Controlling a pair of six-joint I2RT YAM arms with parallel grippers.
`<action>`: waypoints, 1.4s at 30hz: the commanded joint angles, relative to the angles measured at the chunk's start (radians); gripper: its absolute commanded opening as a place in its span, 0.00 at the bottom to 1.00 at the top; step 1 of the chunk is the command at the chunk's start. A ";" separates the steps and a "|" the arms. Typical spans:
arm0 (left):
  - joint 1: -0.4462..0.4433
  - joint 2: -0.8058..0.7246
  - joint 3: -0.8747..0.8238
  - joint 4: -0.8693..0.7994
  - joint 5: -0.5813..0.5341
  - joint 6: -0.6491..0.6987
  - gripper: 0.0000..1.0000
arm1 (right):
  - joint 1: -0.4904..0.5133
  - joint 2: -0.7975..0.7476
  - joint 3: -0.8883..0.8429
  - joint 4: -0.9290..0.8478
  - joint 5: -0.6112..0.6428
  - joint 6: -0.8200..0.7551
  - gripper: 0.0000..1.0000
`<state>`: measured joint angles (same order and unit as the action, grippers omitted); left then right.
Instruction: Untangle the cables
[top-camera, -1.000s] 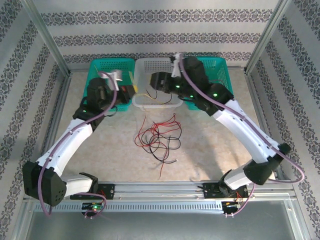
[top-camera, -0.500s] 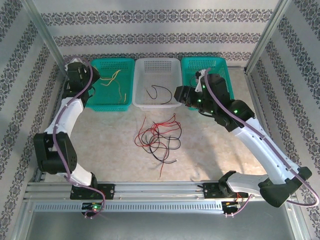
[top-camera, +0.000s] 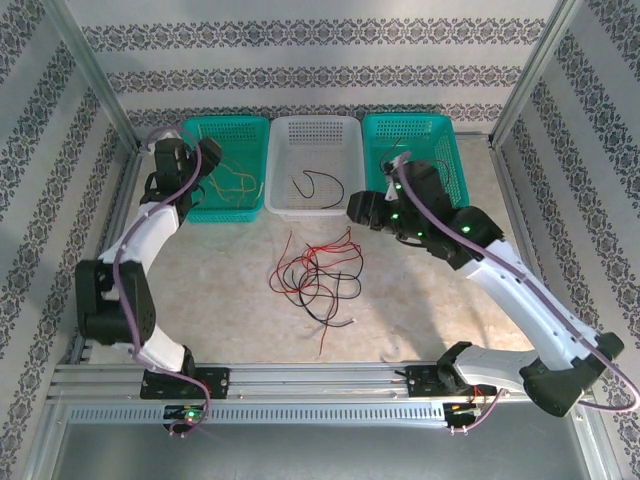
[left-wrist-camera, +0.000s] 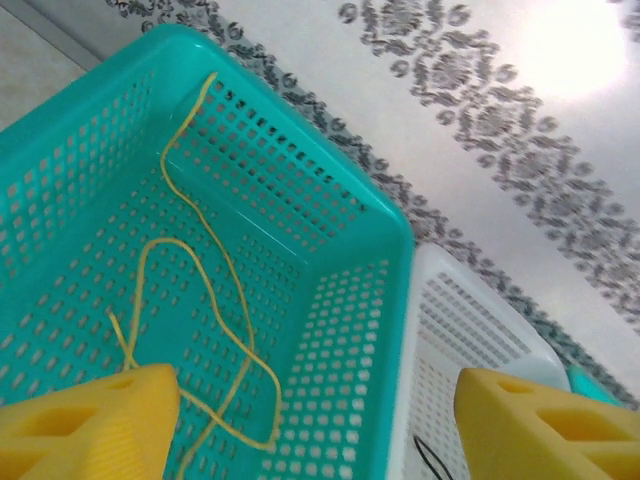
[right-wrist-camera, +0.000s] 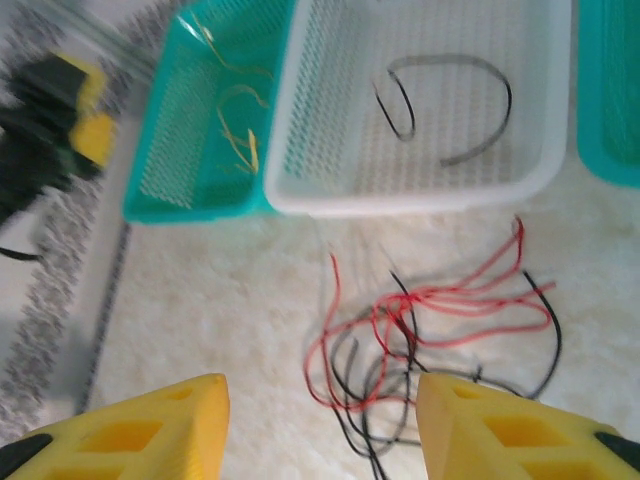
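Yellow fingers (left-wrist-camera: 90, 425) of the left pincer (left-wrist-camera: 310, 400) set wide apart, nothing gripped and nothing touched, poised over the left teal basket (left-wrist-camera: 340, 260). Down on that basket's perforated floor, a thin yellow cable (left-wrist-camera: 205, 290) in loose loops, one end trailing up the far wall. Just beside it to the right, the white basket (left-wrist-camera: 450, 340), with a sliver of black cable (left-wrist-camera: 428, 460) at the bottom edge of the left wrist view. From the right wrist, that same black cable as a single open arc with a short hooked end, flat on the white floor. Over on the other side, the right pincer (right-wrist-camera: 320, 400) likewise well spread and empty, hanging above the pale surface (right-wrist-camera: 220, 310) on the near side of the white basket. Below and ahead of it, the red and black cables (right-wrist-camera: 420, 330) in one loose tangle on the surface, crossing one another many times, near the white basket's front wall. From above, the tangle roughly midway between the two arms, one red strand trailing toward the near edge. Further right, a second teal basket (top-camera: 420, 135), a thin dark cable inside
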<state>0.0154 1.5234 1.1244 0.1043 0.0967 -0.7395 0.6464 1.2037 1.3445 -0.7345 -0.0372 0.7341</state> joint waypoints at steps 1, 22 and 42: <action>-0.018 -0.174 -0.082 -0.025 0.006 0.030 0.65 | 0.017 0.063 -0.070 -0.069 0.025 0.009 0.50; -0.367 -0.470 -0.467 -0.178 0.336 0.058 0.52 | -0.053 0.346 -0.288 0.310 0.022 -0.157 0.64; -0.368 -0.431 -0.394 -0.265 0.368 0.104 0.47 | -0.122 0.538 -0.292 0.483 -0.171 -0.289 0.56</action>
<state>-0.3412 1.1061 0.6979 -0.1242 0.4633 -0.6617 0.5060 1.7435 1.0710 -0.2722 -0.1699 0.4641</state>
